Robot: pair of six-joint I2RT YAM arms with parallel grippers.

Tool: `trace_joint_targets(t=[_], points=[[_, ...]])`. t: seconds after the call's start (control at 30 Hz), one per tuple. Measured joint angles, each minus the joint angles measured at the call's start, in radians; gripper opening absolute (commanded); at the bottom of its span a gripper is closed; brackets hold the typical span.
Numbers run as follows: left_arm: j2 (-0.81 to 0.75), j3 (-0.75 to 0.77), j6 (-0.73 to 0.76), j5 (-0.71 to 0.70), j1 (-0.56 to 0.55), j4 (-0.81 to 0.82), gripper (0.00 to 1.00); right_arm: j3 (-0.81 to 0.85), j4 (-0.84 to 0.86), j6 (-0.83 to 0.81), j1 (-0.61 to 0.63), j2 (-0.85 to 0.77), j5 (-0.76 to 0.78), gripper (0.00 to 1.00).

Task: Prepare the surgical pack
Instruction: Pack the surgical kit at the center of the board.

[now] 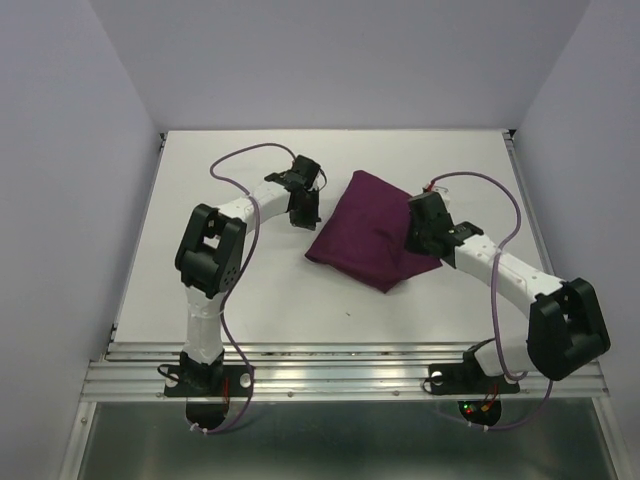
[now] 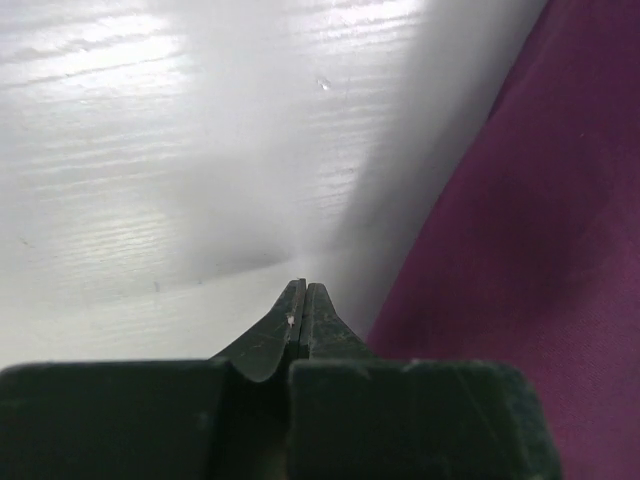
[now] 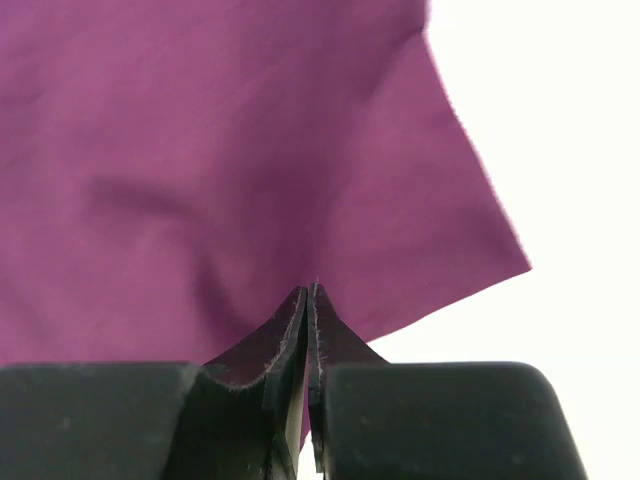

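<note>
Left gripper [image 2: 303,295]: fingers are pressing together and pinching nothing. The tips are hanging over bare table [image 2: 150,150], just beside the wrap's left edge.
Right gripper [image 3: 311,295]: fingers are pressing together too, with only a hairline slit between them and no cloth showing in it. The tips are sitting over the wrap near its right corner; can't tell whether they're touching the fabric.
Pack: the deep-purple cloth wrap [image 1: 368,232] is lying as a folded bundle mid-table, between the two grippers. No tray, instruments or gauze are showing, so I'm judging they're inside.
Loose flap [image 3: 490,250]: a pointed corner is sticking out onto the table on the right.
Risk, drag: closed tips pushing on the cloth are likely to be sliding the whole bundle rather than folding it.
Risk, unwrap: tugging that flap sideways could be opening the fold and letting the contents shift or spill.
Risk, miss: the left tips are sitting off the cloth, so closing there would be grabbing nothing.
Risk, snag: fabric bunching under the right fingers could be lifting more than one layer.
</note>
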Motion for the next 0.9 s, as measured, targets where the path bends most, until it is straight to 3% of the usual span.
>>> trace_joint_targets(t=[0.47, 0.9], points=[[0.000, -0.032, -0.003, 0.045, -0.018, 0.039, 0.00, -0.140, -0.005, 0.106, 0.141, -0.164, -0.192, 0.07], [-0.016, -0.095, -0.010, 0.048, -0.092, 0.043, 0.00, -0.196, 0.116, 0.159, 0.156, 0.026, -0.179, 0.04]])
